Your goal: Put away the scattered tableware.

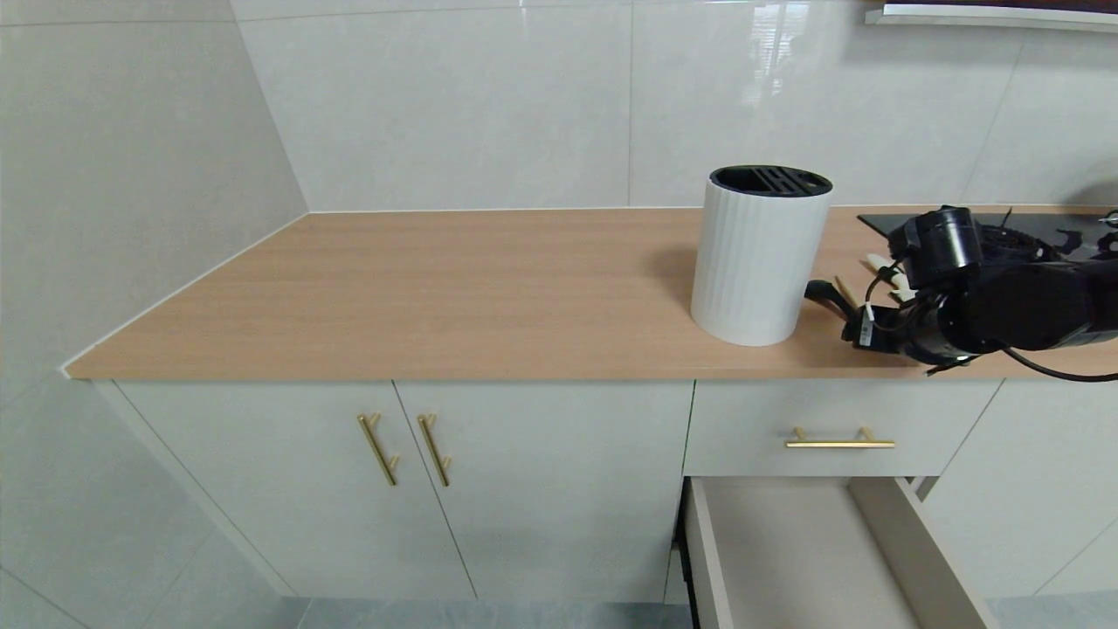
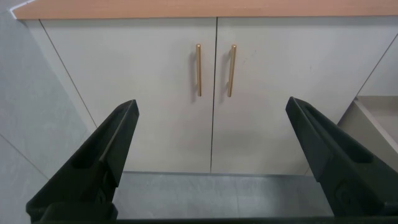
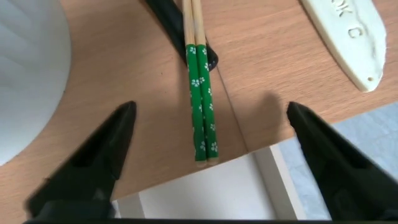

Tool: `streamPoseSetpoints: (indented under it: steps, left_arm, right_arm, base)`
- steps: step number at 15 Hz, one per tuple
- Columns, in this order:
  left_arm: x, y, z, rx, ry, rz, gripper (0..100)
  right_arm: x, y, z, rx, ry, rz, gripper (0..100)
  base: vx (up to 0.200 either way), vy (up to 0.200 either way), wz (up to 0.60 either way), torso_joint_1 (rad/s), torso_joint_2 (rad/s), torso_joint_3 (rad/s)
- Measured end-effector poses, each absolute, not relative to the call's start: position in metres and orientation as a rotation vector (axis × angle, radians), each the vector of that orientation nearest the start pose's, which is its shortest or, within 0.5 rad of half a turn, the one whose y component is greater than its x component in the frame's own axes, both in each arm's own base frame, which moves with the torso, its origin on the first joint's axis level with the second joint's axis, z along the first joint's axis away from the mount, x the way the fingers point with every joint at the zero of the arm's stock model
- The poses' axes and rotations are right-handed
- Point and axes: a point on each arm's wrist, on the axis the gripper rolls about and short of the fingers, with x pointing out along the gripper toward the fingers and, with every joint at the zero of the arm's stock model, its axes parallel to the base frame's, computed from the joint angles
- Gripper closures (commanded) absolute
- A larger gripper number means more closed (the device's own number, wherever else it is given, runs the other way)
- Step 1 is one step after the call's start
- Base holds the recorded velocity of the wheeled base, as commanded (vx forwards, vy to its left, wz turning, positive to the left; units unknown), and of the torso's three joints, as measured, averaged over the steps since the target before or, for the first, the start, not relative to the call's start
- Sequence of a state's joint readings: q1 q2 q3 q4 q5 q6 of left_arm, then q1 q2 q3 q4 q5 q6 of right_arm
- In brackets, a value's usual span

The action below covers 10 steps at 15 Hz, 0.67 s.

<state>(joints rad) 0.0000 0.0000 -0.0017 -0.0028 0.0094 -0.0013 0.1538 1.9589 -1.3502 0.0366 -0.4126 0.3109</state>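
Straddling the pair of green-tipped chopsticks, the right claw hangs over the front edge of the wooden surface with its fingers spread wide, one on each side of the sticks. It holds nothing, and I cannot tell whether it touches them. The chopsticks lie flat and side by side, their patterned ends right at the surface's edge and their shafts crossing a black utensil that lies beneath them. That placement probably suits a pinch from above, since both sticks could be closed on together. A white ceramic piece lies apart from them on the far side, and the white ribbed holder stands upright just beside the scattered things, its slotted black top looking like the likely place for them. Below, a drawer stands pulled out. The left claw is low, wide open and empty, facing the cabinet doors.
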Motion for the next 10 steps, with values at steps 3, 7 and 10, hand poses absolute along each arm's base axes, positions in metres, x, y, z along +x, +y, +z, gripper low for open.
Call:
streamPoseSetpoints:
  steps: [3, 7, 10]
  left_arm:
    - [-0.023, 0.000, 0.076, -0.001, -0.004, 0.010, 0]
    - [-0.023, 0.000, 0.076, -0.001, -0.004, 0.009, 0]
    - [-0.023, 0.000, 0.076, -0.001, -0.004, 0.009, 0]
  right_arm:
    - [0.379, 0.050, 0.175, 0.114, 0.585, -0.343, 100]
    - [0.377, 0.050, 0.179, 0.120, 0.572, -0.345, 100]
    - [0.367, 0.047, 0.198, 0.134, 0.529, -0.343, 100]
  base:
    - [0.000, 0.000, 0.00, 0.000, 0.00, 0.000]
    - [0.000, 0.000, 0.00, 0.000, 0.00, 0.000]
    - [0.000, 0.000, 0.00, 0.000, 0.00, 0.000]
